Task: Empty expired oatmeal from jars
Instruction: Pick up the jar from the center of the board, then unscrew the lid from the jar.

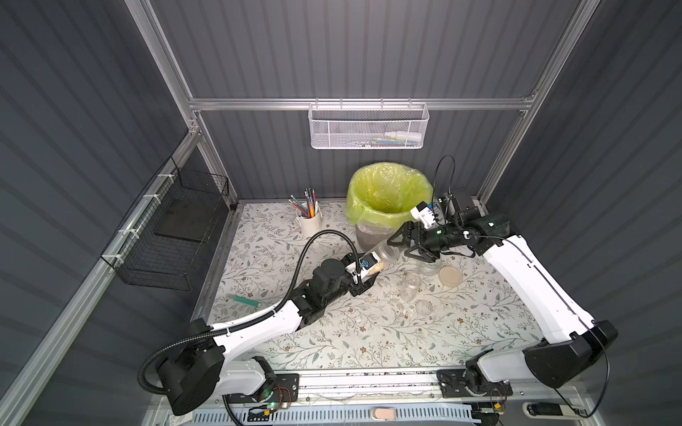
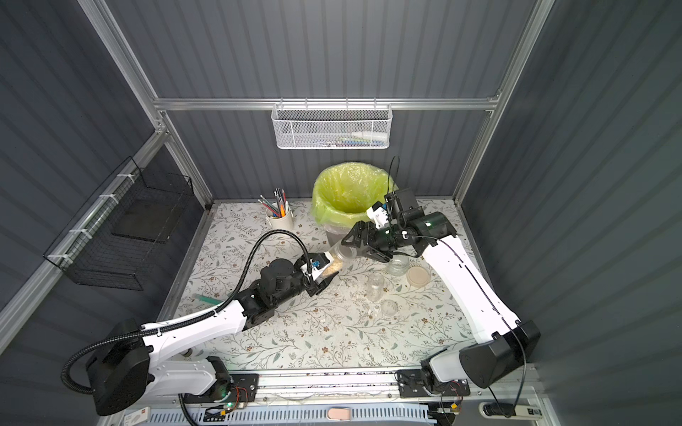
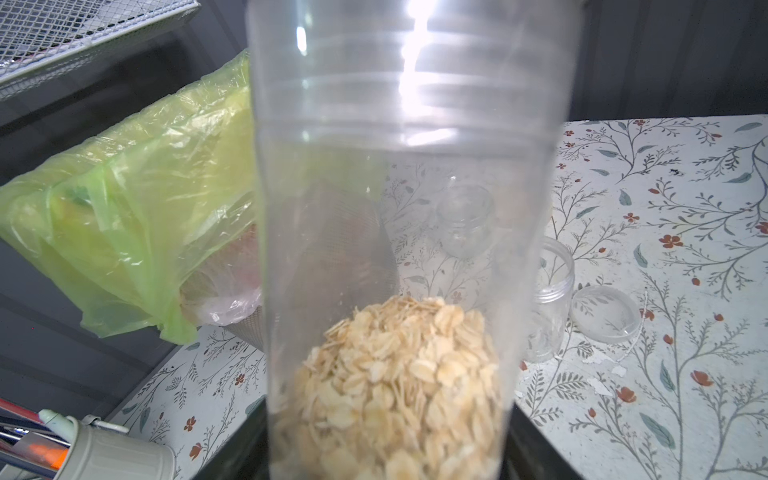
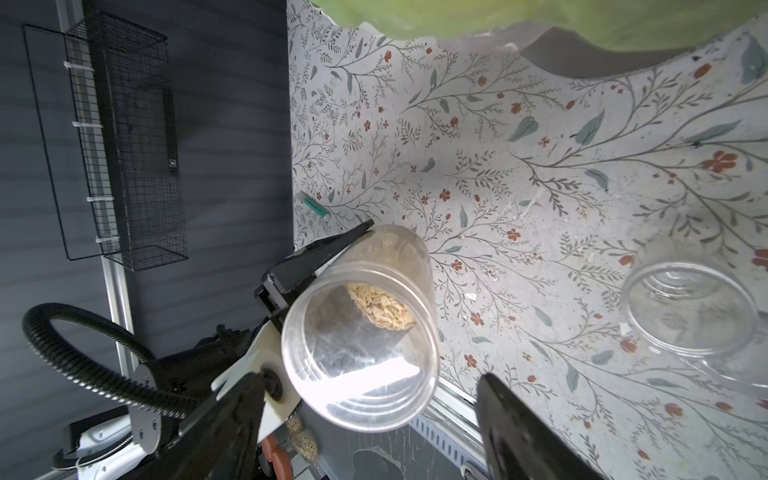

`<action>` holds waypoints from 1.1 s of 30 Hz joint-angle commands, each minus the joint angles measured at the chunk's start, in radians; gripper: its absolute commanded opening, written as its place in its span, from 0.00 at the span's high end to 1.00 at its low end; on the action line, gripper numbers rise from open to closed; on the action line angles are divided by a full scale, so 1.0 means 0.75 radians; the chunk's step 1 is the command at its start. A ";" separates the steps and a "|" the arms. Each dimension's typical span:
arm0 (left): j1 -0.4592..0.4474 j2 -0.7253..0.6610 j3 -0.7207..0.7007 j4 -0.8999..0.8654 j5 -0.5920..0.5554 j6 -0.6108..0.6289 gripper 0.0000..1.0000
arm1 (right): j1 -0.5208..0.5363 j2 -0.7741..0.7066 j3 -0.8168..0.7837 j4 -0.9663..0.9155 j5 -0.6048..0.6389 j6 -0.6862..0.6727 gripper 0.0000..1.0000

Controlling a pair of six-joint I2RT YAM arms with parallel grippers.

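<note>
While the left gripper (image 1: 371, 274) is clamped on the base end of a jar (image 1: 387, 254), we see the oatmeal (image 4: 380, 307) heaped against that same end, close to the jaws. The jar's long axis runs away from the left gripper, mouth first, toward the right gripper (image 1: 400, 247) and the foot of the bin (image 1: 369, 241) just beyond. The mouth still has its clear lid on and sits between the right gripper's fingers, which stand apart on either side of the rim. We cannot tell whether either finger touches it. We judge that the mouth is level with or above the base, since the flakes lie at the base end. So the pour turns on the left arm, which must carry the mouth over the bin's rim and then tip it below the base.
</note>
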 commanded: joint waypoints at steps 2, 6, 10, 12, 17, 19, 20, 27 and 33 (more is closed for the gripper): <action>-0.014 0.021 0.080 0.034 0.018 0.048 0.75 | 0.002 0.034 0.026 -0.117 0.009 -0.101 0.15; -0.025 0.039 0.087 0.021 0.018 0.056 0.75 | 0.003 0.047 0.052 -0.115 0.013 -0.120 0.14; -0.034 0.050 0.085 0.021 0.017 0.058 0.76 | 0.004 0.071 0.091 -0.128 0.015 -0.135 0.14; -0.037 0.050 0.081 0.023 0.016 0.057 0.76 | 0.004 0.084 0.108 -0.144 0.010 -0.147 0.14; -0.038 0.056 0.085 0.028 0.013 0.059 0.75 | 0.012 0.097 0.100 -0.147 0.011 -0.158 0.15; -0.038 0.060 0.086 0.028 0.020 0.060 0.76 | 0.018 0.097 0.091 -0.145 0.014 -0.161 0.16; -0.037 0.062 0.089 0.026 0.023 0.061 0.76 | 0.021 0.097 0.088 -0.142 0.017 -0.165 0.16; -0.039 0.055 0.077 0.019 0.042 0.048 0.76 | 0.026 0.099 0.100 -0.166 0.076 -0.215 0.20; -0.038 0.048 0.077 0.030 0.100 -0.001 0.76 | 0.042 0.078 0.042 -0.134 0.127 -0.281 0.28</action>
